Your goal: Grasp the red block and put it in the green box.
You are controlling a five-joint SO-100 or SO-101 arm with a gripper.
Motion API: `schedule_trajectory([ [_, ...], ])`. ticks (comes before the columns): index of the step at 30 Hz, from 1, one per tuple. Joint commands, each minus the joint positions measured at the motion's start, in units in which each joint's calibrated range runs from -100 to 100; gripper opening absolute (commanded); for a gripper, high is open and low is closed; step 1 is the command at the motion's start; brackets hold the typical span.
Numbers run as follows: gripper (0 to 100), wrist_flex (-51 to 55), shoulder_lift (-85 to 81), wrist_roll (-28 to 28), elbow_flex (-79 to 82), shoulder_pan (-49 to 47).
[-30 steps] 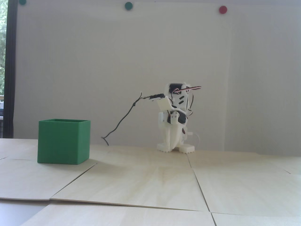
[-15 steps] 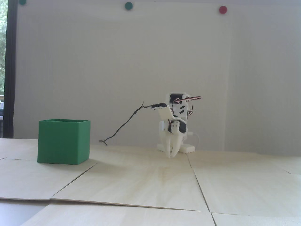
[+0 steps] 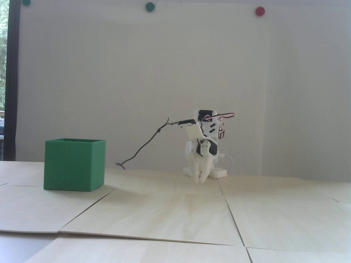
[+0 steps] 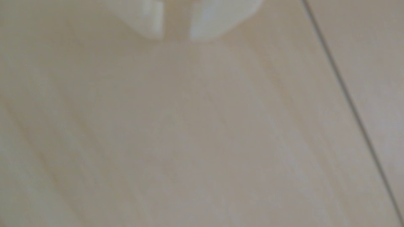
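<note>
**No red block in sight, gripper low at the table**

I cannot find the red block in either camera; nothing red shows at the gripper, between its fingers or on the boards around it, so I cannot say where it lies relative to the gripper. The green box stands upright on the table well off to the gripper's left in the fixed view, nearer that camera than the arm, its open top facing up and its inside hidden from this low angle.

The gripper points down with its tips at or just above the wooden table; in the wrist view the gripper enters from the top edge, two white fingers with a narrow strip of bare wood between them, so the jaws stand slightly parted around nothing; the picture there is blurred. A dark seam between boards runs down the right side of that view, apart from the fingers.

Behind the gripper in the fixed view sits the folded white arm on its base; a black cable trails from the wrist down to the table at the left; on the wall above are green dots and a red dot.
</note>
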Motion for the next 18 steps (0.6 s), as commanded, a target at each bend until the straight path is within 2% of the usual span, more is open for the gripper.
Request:
schedule_trajectory([
  [1,2,7.8,-0.7,0.2,0.1,-0.4],
  [4,2,11.8,-1.0,0.2,0.1,-0.4],
  [18,2,12.5,-2.4,0.2,0.1,-0.3],
])
